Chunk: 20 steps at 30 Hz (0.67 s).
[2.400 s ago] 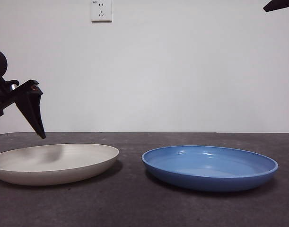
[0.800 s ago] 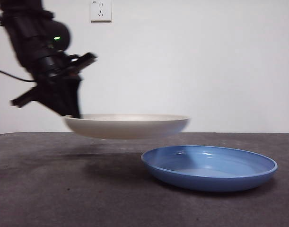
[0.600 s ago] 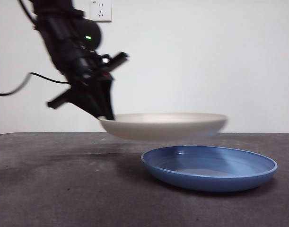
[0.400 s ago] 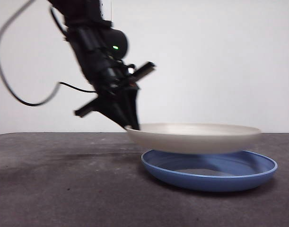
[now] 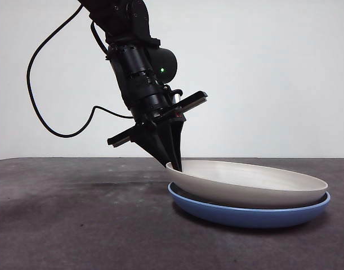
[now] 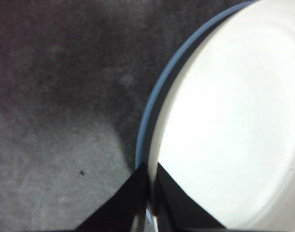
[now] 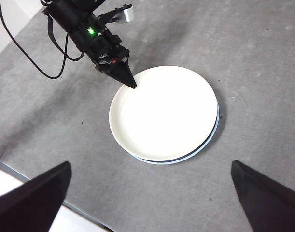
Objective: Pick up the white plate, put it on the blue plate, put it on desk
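— Resting inside the blue plate (image 5: 245,216), the white plate (image 5: 256,183) is seen slightly tilted: its rim at 9 o'clock in the front view is raised, while the rim at 3 o'clock sits down against the blue rim.

— How is it held?

— That raised rim is pinched between the two black, tapered jaws of the left gripper (image 5: 174,163), one jaw inside the rim and one outside. In the left wrist view the jaws are closed to a narrow slit on the cream edge.

— What is shown of the surfaces?

— A smooth, matte, off-white bowl with a low sloping wall is shown for the white plate. A glossy medium-blue crescent of the lower plate is left visible around it; in the right wrist view this crescent runs along the side away from the left gripper.

— And the table (image 5: 76,225)?

— A flat, dark grey, mottled, matte top is seen, with both round plates stacked on it.

— The right gripper (image 7: 152,212)?

— It is held high above the stack, well apart from it, with its two dark wedge-shaped jaws spread wide and nothing between them.
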Each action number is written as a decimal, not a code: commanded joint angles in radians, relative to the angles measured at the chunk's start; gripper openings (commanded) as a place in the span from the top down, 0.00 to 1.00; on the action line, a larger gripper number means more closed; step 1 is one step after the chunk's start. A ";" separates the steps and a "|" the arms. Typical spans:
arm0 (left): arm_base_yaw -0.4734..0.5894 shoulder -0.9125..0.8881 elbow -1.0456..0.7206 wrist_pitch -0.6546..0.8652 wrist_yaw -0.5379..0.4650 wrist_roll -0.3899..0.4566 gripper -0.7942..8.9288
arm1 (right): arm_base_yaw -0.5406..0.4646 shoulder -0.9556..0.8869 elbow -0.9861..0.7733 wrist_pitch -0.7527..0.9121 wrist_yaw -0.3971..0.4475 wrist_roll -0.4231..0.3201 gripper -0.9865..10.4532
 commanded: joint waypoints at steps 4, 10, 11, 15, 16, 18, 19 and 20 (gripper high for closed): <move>-0.008 0.024 0.033 0.009 -0.001 -0.006 0.90 | 0.004 0.002 0.019 0.007 0.001 -0.023 0.37; -0.021 0.026 0.032 0.029 -0.002 -0.007 0.90 | 0.004 0.002 0.019 0.007 0.001 -0.023 0.37; -0.024 0.026 0.033 0.032 -0.002 -0.007 0.90 | 0.004 0.002 0.019 0.007 0.001 -0.023 0.37; -0.029 0.026 0.033 0.040 -0.002 -0.006 0.90 | 0.004 0.002 0.019 0.007 0.000 -0.023 0.37; -0.029 0.026 0.033 0.043 -0.002 -0.006 0.90 | 0.004 0.002 0.019 0.007 -0.002 -0.023 0.37; -0.029 0.026 0.033 0.049 -0.002 -0.006 0.90 | 0.004 0.002 0.018 0.006 -0.002 -0.023 0.37; -0.029 0.026 0.033 0.051 -0.002 -0.006 0.90 | 0.004 0.002 0.019 0.006 -0.002 -0.023 0.37; -0.029 0.026 0.033 0.050 -0.002 -0.006 0.89 | 0.004 0.002 0.019 0.006 -0.002 -0.023 0.37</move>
